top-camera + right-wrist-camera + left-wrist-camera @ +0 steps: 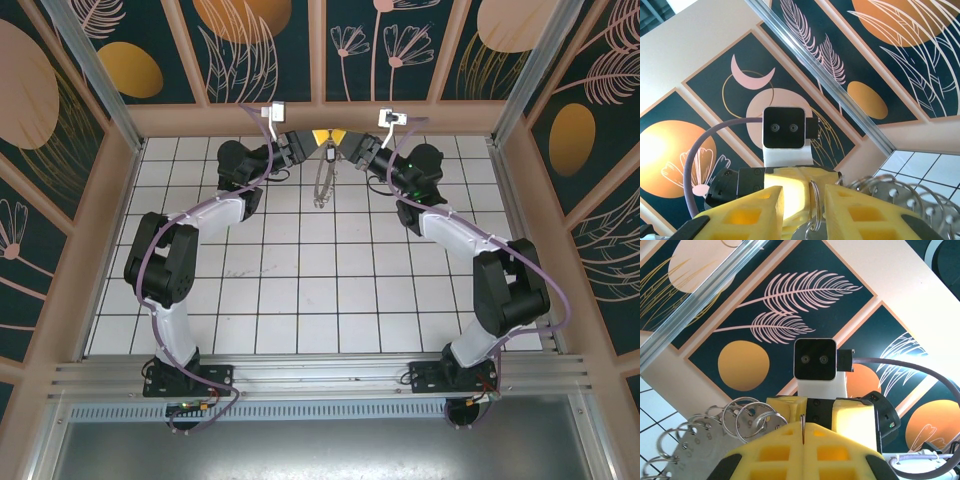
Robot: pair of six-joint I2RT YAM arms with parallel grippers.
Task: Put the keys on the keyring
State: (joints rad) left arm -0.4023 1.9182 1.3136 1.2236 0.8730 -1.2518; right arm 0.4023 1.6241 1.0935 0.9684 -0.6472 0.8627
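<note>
My left gripper (pixel 803 434) is pinched tight on a thin metal edge of the keyring (pixel 322 182). Facing it across the keyring's top, my right gripper (pixel 804 200) has its fingers apart, with a wire ring (pixel 815 201) standing in the gap. The keyring hangs below both, over the far tiles.

The keyring (pixel 323 180) hangs from between the left and right jaws, which nearly meet above the tiled surface (pixel 300 290).
</note>
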